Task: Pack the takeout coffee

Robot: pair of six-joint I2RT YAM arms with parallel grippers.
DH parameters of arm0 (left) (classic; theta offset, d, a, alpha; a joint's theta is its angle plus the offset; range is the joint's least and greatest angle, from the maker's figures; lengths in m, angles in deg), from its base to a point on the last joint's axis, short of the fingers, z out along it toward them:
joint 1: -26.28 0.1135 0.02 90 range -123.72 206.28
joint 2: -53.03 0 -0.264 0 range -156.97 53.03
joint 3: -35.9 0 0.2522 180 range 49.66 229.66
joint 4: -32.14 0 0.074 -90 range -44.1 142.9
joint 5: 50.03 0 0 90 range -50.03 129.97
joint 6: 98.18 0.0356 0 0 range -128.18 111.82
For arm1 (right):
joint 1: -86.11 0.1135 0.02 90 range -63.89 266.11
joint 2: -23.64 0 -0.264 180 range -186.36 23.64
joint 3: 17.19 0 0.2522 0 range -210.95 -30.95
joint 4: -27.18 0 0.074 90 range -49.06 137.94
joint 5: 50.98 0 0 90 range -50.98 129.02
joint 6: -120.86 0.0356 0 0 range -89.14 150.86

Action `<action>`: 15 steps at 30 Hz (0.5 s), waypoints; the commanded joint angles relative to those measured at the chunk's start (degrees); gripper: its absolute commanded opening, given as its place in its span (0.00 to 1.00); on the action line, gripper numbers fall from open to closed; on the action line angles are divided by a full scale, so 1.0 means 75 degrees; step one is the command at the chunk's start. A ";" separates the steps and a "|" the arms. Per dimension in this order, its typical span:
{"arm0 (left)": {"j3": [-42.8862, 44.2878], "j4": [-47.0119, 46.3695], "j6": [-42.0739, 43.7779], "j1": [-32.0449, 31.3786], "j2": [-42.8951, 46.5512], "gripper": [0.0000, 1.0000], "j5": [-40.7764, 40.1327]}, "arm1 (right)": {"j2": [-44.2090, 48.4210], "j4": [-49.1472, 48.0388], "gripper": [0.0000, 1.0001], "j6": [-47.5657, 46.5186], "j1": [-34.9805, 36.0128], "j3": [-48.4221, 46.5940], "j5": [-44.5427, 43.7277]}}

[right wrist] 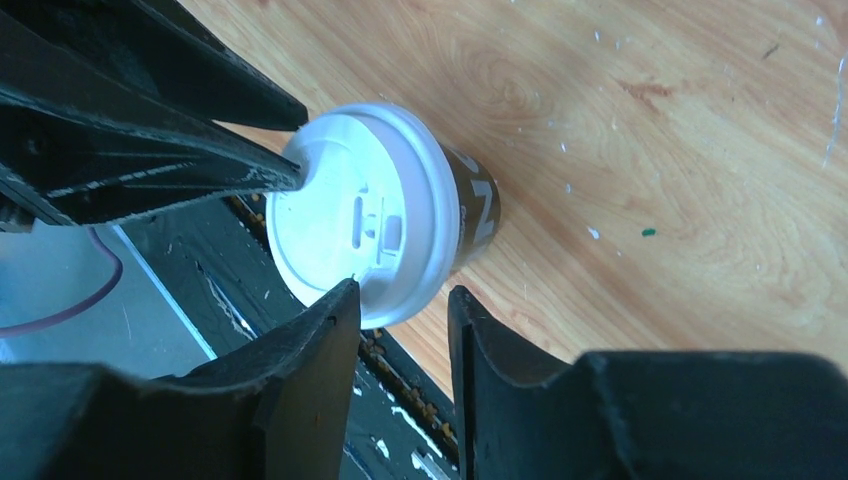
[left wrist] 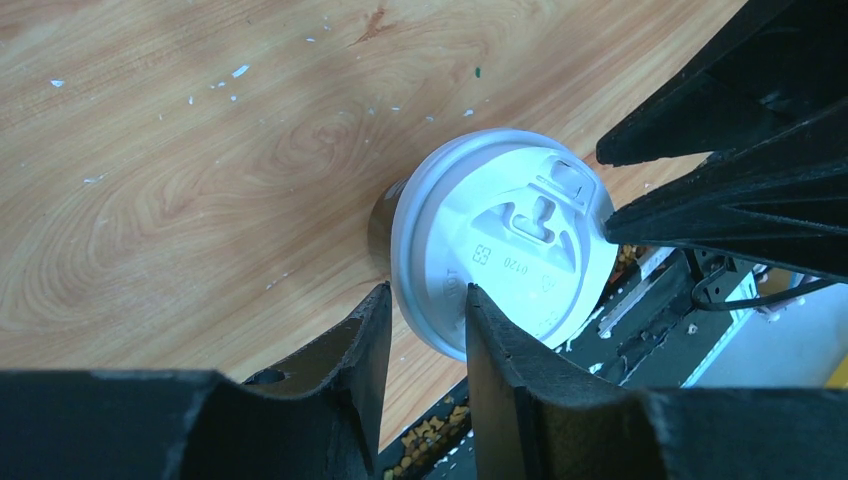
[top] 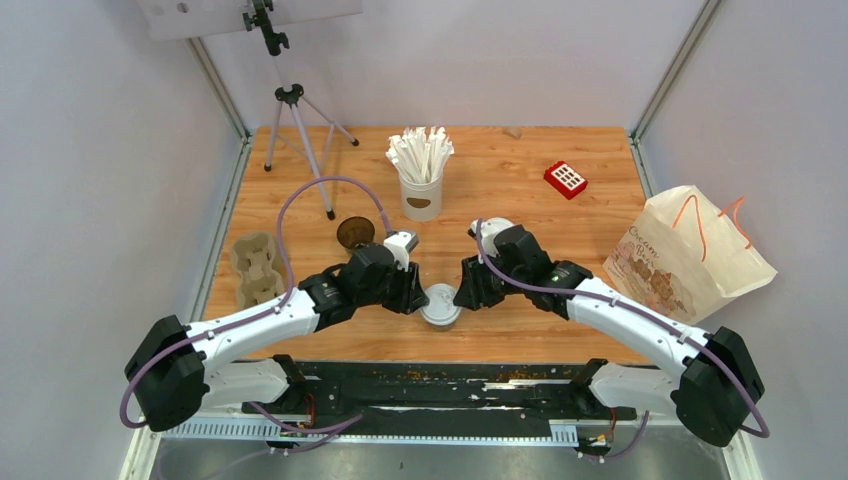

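a dark brown lidded cup stands upright on the wooden counter, close to its near edge and about midway between the two arms. its white lid sits on top, and white lettering shows on the brown wall in the right wrist view.

the left end effector reaches in from the cup's left. its jaws are part-way apart, and its fingers frame the near edge of the lid. in the right wrist view one of its fingertips touches the lid's rim. i cannot tell whether it grips the lid or only rests against it.

the right end effector comes in from the opposite side, and its jaws are likewise part-way apart. its fingers straddle the lid's near edge. from the left wrist camera, one tip meets the rim by the sip hole. i cannot tell whether this one has a grip either.

a second brown cup, with no lid on it, stands farther back and to the left, just behind the left arm's wrist. a beige pulp carrier lies near the counter's left edge. a white cup of paper-wrapped sticks stands toward the back. a small red block lies at the back right, and a paper bag with orange handles lies at the right edge. a tripod stands at the back left.
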 commanded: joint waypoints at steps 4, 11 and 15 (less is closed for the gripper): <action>-0.0194 0.0788 -0.0016 -0.0061 -0.0012 0.41 -0.0250 | 0.0284 0.0484 0.50 0.0071 0.0009 -0.0187 -0.0074; -0.0134 0.0746 0.0028 -0.0084 0.0030 0.41 -0.0276 | 0.0012 -0.0214 0.46 0.0196 -0.0237 0.0075 0.0556; -0.0061 0.0745 0.0093 -0.0084 -0.0159 0.41 -0.0283 | -0.0357 -0.0896 0.41 0.0237 -0.0766 0.0355 0.1351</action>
